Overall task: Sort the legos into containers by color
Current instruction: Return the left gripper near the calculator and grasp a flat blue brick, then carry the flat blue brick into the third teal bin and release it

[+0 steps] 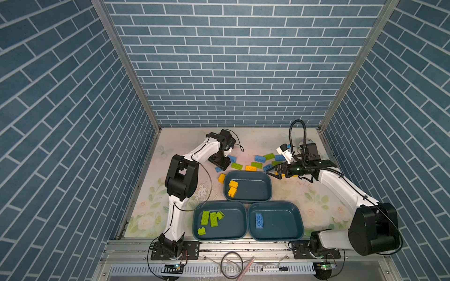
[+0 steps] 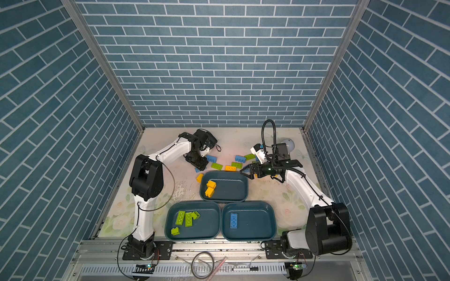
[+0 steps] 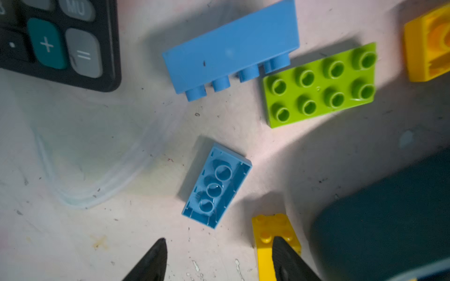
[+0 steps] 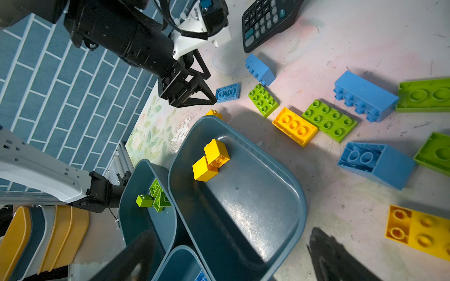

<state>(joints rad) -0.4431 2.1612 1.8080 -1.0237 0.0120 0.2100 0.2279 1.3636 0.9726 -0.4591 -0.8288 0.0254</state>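
1. Plainly, the sort is partway. The far tray [image 1: 258,192] holds yellow bricks [image 1: 233,188], the near left tray [image 1: 231,228] holds green bricks [image 1: 211,218], and the near right tray [image 1: 282,226] holds a single blue brick [image 1: 259,220]. A good many loose legos [image 1: 237,166] lie on the table beyond the far tray.
2. The left gripper [image 3: 219,239] hangs released and empty. A small blue brick [image 3: 216,186] lies hollow side up just ahead of its tips, and a yellow brick [image 3: 267,231] sits beside one finger.
3. The right gripper [image 1: 274,172] stands spread wide, grasping nothing, by the far tray's right corner.
4. The step in hand looks like the left arm's pick of that small blue brick. Next it probably needs to drop, straddle the brick and clench without nudging the yellow neighbour. It would then carry the brick to the near right tray.
5. The tabletop [image 1: 297,194] is pale, floral-printed, scuffed and worn in one patch. A black calculator [image 3: 60,43] lies near the bricks. Blue brick-pattern walls [image 1: 231,73] enclose the cell.
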